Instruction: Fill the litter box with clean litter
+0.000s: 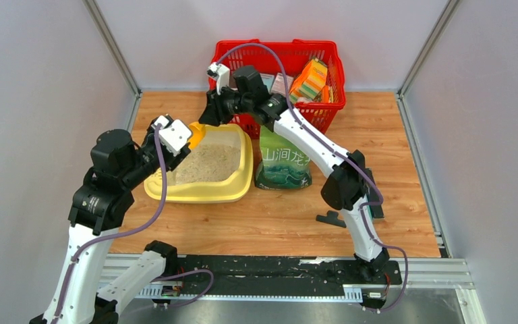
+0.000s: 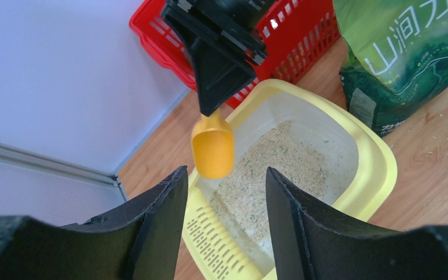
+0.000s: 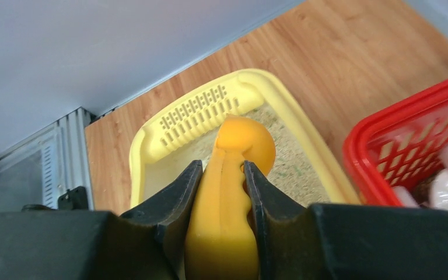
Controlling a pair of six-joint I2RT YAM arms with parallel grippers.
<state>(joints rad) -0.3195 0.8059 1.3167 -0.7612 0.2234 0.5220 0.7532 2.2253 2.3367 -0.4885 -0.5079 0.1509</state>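
Top view: bright, even, diffuse light from above. White walls read pale lilac. Only faint soft shadow on counter [image 1: 276, 223] beside box [image 1: 245, 181], centre frame. Mild sheen on bag [image 1: 283, 162], no hard glare. Focus sharp throughout.

Left wrist view: left fingers [image 2: 157, 227] along bottom dark and blurred. Scoop [image 2: 213, 151] mid-frame slightly soft. Litter [image 2: 268, 169] and bag print crisp. Wall at upper left flat, featureless.

Right wrist view: right fingers [image 3: 172, 204] and scoop handle close, out of focus. Box sharper. Basket [image 3: 379, 140] at right edge soft.
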